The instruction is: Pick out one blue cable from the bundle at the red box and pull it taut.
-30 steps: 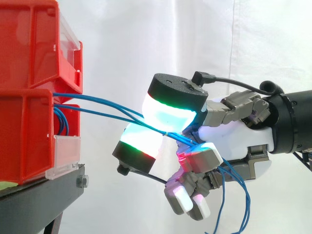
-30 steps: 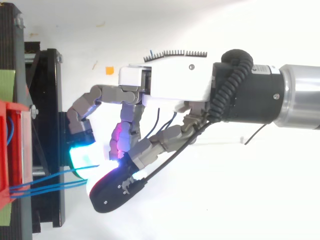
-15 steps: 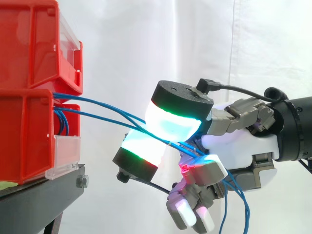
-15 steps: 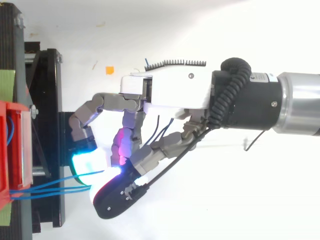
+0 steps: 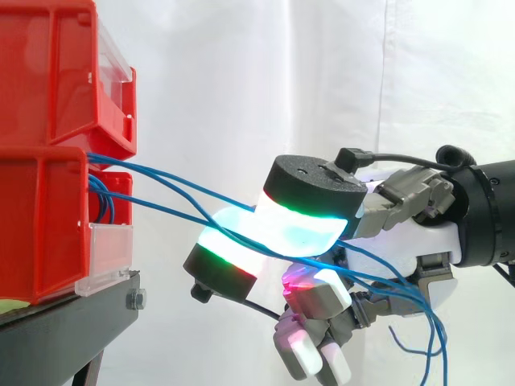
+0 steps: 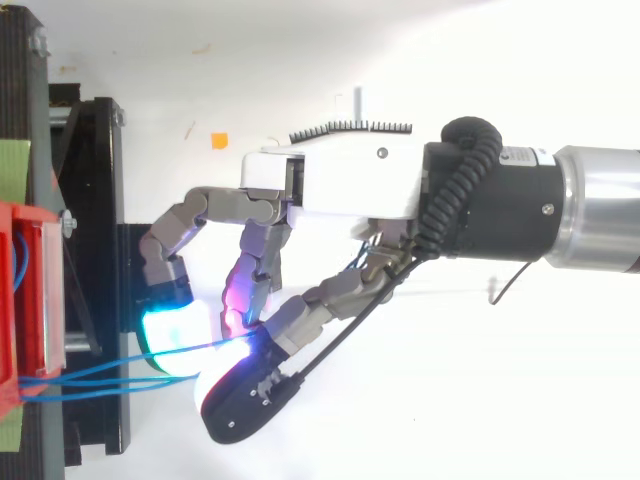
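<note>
Robot hand [image 5: 402, 241] pinching at least two blue cables [image 5: 129, 161], two stacked red bins [image 5: 32, 225]

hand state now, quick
hand: closed, pinching the blue cables between its pads

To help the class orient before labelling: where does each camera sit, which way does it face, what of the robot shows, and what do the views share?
Side view: beside the work, at its height, looking level across at the red bins on the black stand before the white curtain; hand and arm come in from the right.
Top view: above, looking down on the bins' front and the stand; hand and arm come in from the right.
Shared: the fingers pinching the blue cables that run from the bins.
</note>
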